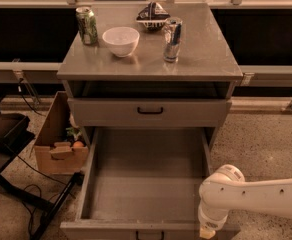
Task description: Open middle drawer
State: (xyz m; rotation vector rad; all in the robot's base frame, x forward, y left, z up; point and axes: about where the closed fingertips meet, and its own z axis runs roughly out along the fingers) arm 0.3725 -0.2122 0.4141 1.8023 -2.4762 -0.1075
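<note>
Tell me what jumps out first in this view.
The middle drawer stands pulled far out at bottom centre, its grey inside bare. The white arm reaches in from the lower right, its end effector low by the drawer's front right corner. On the cabinet top sit a green can, a white bowl, a dark bag and a silver can.
</note>
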